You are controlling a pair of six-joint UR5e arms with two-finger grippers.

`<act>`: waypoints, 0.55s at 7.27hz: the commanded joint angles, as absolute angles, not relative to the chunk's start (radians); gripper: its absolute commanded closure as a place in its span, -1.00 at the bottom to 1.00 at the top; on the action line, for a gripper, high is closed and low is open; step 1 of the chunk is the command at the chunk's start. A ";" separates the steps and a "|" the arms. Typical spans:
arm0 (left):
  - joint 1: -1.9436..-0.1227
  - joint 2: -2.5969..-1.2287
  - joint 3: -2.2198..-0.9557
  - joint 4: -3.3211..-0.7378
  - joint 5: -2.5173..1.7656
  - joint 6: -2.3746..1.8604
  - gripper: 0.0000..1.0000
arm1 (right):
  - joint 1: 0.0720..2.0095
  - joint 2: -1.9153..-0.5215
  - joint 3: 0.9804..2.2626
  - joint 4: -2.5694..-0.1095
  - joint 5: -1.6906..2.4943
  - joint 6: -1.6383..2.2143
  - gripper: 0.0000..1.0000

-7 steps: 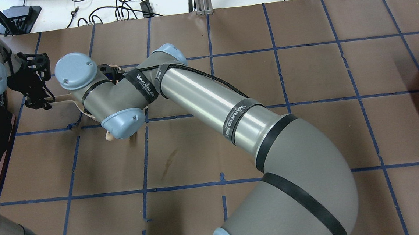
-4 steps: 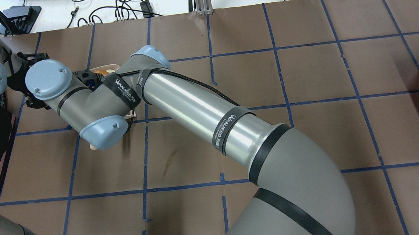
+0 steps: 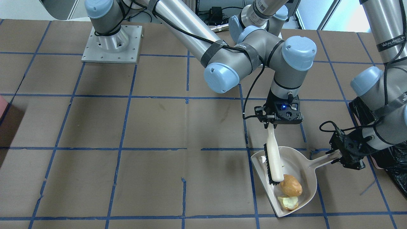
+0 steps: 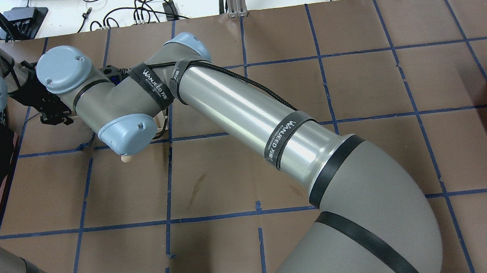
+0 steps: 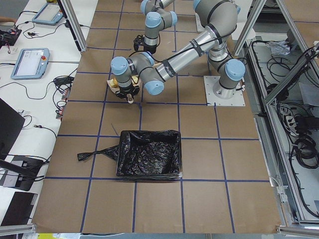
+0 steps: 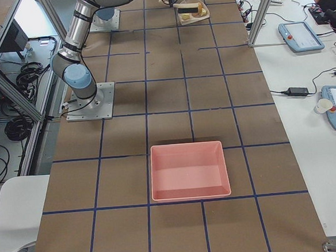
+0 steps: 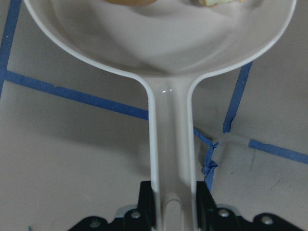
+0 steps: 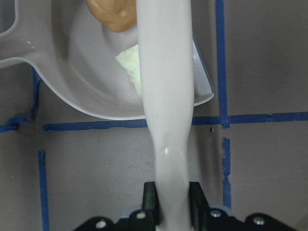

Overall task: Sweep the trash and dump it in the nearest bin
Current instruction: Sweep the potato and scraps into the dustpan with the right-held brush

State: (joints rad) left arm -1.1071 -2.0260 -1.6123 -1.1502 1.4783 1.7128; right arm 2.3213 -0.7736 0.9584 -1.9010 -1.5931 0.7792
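Toward table (image 3: 95, 178) far-left corner | left end effector (image 7: 174, 204) clamped on dustpan (image 3: 305, 173) handle | right end effector (image 8: 168, 202) clamped on brush (image 3: 274, 159) handle | lump (image 3: 291, 185), peel (image 3: 288, 202) in dustpan, brush tip above dustpan

The dustpan (image 3: 305, 171) lies on the worktop (image 3: 159, 127) toward the robot's left end, the trash (image 3: 291, 185) in it and the brush (image 3: 273, 159) slanting over its mouth. The bin (image 5: 149, 167) stands farther left. A tray (image 6: 188, 170) sits well apart at the right end.
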 commanded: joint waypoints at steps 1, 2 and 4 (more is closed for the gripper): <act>-1.079 -2.029 -1.626 -1.150 1.413 1.704 0.97 | 2.280 -0.796 0.966 -1.869 -1.606 0.726 0.79; -1.077 -2.028 -1.625 -1.150 1.413 1.704 0.98 | 2.249 -0.833 0.985 -1.855 -1.606 0.671 0.79; -1.072 -2.023 -1.625 -1.149 1.411 1.684 1.00 | 2.168 -0.900 1.060 -1.850 -1.611 0.602 0.79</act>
